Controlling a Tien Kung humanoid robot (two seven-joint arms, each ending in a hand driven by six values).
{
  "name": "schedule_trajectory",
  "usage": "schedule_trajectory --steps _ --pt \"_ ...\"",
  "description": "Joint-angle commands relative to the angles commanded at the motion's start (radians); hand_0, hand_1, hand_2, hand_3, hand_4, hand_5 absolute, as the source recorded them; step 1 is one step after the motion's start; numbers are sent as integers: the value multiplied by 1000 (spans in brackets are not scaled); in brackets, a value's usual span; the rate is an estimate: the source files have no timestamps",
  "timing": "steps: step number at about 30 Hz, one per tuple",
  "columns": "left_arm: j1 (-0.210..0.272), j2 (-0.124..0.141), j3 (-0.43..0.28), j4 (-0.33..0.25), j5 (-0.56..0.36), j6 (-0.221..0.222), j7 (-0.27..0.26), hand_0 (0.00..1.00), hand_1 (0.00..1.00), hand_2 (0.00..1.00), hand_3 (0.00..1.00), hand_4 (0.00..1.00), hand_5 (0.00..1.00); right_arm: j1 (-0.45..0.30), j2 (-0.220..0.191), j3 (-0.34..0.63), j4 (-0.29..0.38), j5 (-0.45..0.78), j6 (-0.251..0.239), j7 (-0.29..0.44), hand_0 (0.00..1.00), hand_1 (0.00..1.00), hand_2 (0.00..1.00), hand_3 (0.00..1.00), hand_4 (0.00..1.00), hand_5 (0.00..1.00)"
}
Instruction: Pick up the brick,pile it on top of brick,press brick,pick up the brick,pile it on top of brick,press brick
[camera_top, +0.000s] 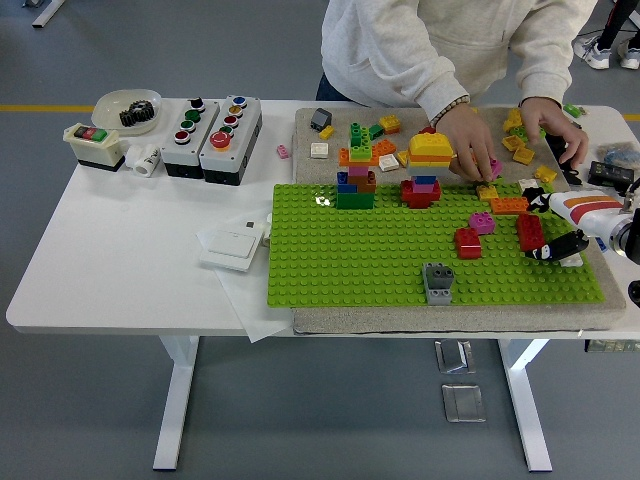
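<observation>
Right robot hand (562, 232) at green studded baseplate (380, 260) right edge, fingers loosely apart, empty, just beside tall red brick (529, 232) (upright on plate). Person's hands sort loose bricks behind.

1 high head view looks down across the white table (120, 250).

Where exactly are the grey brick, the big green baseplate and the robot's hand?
grey brick (437, 281), head view, on its top studs.
green baseplate (350, 260), head view, on a bare studded patch left of centre.
right hand (560, 245), head view, at the dark fingers by the red brick (529, 231).
</observation>
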Motion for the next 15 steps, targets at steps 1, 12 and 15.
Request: schedule_trajectory --steps 1,12,15 --pt "0 0 0 0 0 0 0 783 718 607 541 536 551 0 1 0 -2 1 1 0 781 769 803 847 930 439" --pt "-3 0 14 0 -12 0 -1 781 719 607 541 536 551 9 17 1 -29 5 15 -2 785 769 804 847 939 446" --pt "-4 0 12 0 -10 0 -1 779 717 607 541 536 550 12 18 0 -33 5 18 -3 784 770 805 847 940 448"
